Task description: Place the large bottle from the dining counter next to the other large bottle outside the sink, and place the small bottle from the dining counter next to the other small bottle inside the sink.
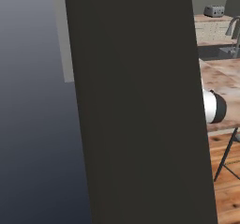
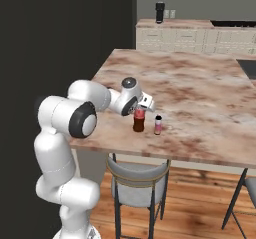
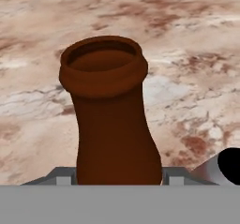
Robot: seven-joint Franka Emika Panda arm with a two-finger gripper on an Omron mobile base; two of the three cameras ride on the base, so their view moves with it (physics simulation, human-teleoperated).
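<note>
Right base view: found the large bottle (image 2: 139,120), dark brown with a red band near the neck, standing upright on the dining counter (image 2: 200,93) near its front edge. Found the small bottle (image 2: 158,125), pinkish with a dark cap, upright just beside it on the right, not touching. Saw the gripper (image 2: 141,107) reaching in from the left at the end of the white arm, set at the large bottle's neck and top. Noted a grey-seated stool (image 2: 135,178) tucked under the counter edge below both bottles.

Hand view: looked along the gripper (image 3: 115,178) at the large bottle (image 3: 112,124) from close up, wide-rimmed mouth at the top, body between the grey fingers (image 3: 61,177). Placed one finger at each side of the bottle, right against it or very nearly. Could not tell whether clamped on it or merely closing around it. Saw marbled counter (image 3: 187,54) stone behind.

Left base view: mostly blocked by a dark panel (image 1: 140,101). Glimpsed a strip of the dining counter (image 1: 225,73) at the right, a toaster (image 1: 213,11) and a faucet (image 1: 232,28) beyond.
</note>
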